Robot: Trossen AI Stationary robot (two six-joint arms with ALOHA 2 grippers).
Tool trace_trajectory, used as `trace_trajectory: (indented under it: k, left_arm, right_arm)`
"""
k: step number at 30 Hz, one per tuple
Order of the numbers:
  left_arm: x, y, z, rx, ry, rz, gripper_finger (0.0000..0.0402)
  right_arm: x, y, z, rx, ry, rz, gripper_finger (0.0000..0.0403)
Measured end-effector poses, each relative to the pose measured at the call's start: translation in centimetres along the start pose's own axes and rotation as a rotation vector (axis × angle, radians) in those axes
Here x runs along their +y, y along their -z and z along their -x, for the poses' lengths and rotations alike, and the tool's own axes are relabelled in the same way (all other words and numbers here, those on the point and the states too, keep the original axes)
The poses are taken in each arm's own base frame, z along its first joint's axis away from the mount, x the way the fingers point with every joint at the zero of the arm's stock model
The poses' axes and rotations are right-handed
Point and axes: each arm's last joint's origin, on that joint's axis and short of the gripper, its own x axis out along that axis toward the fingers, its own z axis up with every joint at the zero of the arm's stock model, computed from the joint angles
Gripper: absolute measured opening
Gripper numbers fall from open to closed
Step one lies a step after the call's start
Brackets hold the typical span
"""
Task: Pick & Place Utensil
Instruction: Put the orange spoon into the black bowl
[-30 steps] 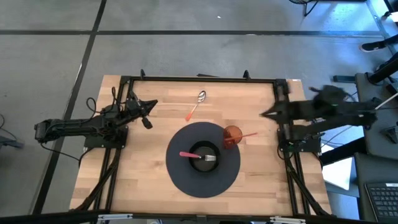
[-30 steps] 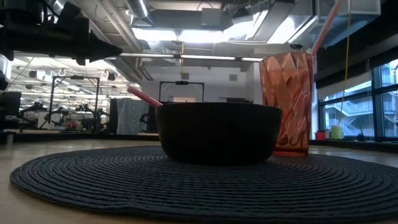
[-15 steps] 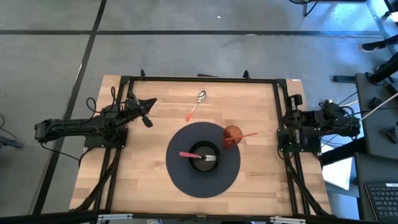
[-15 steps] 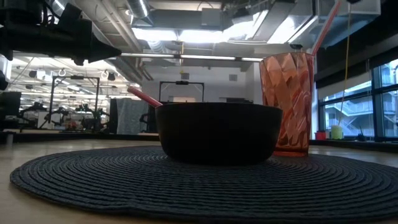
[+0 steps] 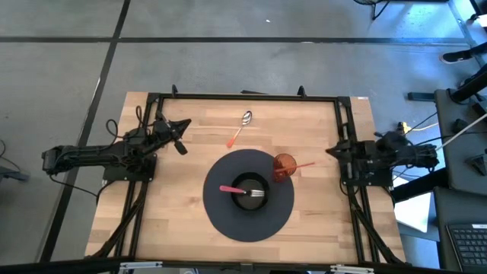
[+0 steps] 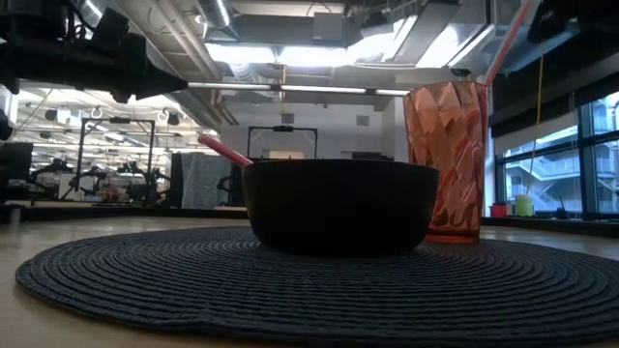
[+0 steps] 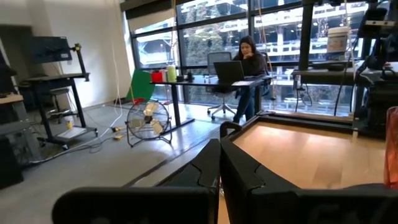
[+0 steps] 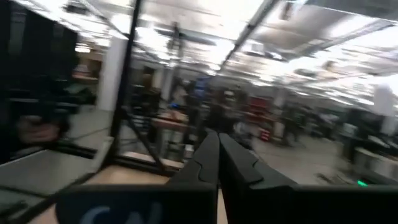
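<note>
High view is showing the spoon (image 5: 240, 129) lying untouched near the bench's (image 5: 319, 228) far edge, beyond the round mat (image 5: 221, 217), while a fork (image 5: 242, 191) is already resting in the bowl (image 5: 250, 183) beside the cup (image 5: 284, 167). Judging from this, reaching it well means descending square over the orange handle. The left gripper (image 5: 183, 125) is hovering at the far-left corner, fingers (image 7: 219, 165) pressed together. The right gripper (image 5: 330, 151) is sitting folded at the right edge, fingers likewise closed on nothing.

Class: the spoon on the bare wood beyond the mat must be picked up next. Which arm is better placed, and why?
Probably the left. Its claw hovers over the table nearer the spoon; the right claw sits back at the table's right edge, with the cup nearby.
</note>
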Motion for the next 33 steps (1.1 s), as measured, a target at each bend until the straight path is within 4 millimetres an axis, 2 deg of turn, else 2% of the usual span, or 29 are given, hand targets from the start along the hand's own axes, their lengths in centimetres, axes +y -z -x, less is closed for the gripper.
trace_trajectory:
  k: [3, 9, 16, 33]
  left_arm:
    - [0.0, 0.0, 0.0, 0.004, 0.000, -0.002, 0.0005]
    - [0.0, 0.1, -0.1, 0.007, 0.001, -0.004, 0.0002]
    - [0.0, 0.1, -0.1, 0.007, 0.001, -0.003, 0.0005]
    - [0.0, 0.1, -0.1, 0.007, 0.002, -0.003, 0.0005]
  right_arm:
    - [-0.1, 0.3, 0.0, 0.017, 0.056, -0.005, 0.0002]
    - [0.2, 1.4, 0.0, 0.111, 0.021, -0.051, 0.0004]
    - [0.6, 3.5, -0.3, 0.049, 0.063, -0.049, 0.0004]
    - [0.1, 4.0, -0.3, 0.072, 0.125, -0.012, 0.0005]
